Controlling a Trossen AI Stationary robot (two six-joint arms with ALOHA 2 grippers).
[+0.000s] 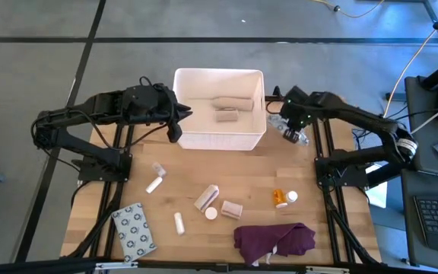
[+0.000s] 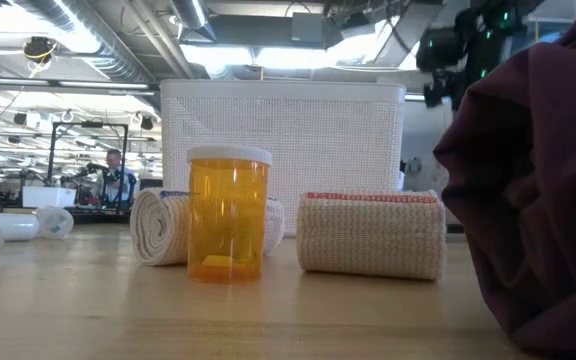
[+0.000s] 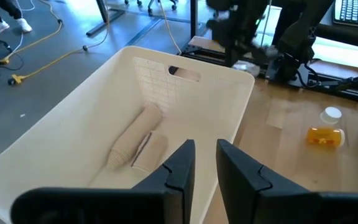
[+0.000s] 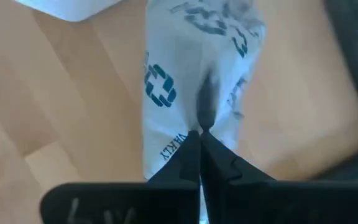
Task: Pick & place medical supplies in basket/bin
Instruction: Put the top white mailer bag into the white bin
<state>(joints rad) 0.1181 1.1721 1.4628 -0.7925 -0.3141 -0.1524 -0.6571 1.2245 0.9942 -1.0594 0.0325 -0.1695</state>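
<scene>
White bin point(image 1: 219, 141) with two beige rolls point(image 1: 230, 107) inside; right fingers point(image 4: 199, 140) clamped on packet point(image 4: 194, 74), left fingers point(image 3: 179, 163) apart.

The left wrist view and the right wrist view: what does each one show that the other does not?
Only the left wrist view shows inside the white basket, where two beige rolls lie, plus the orange pill bottle on the table and the open left gripper. Only the right wrist view shows the right gripper pinching a white packet with teal print. Both show wooden table.
</scene>
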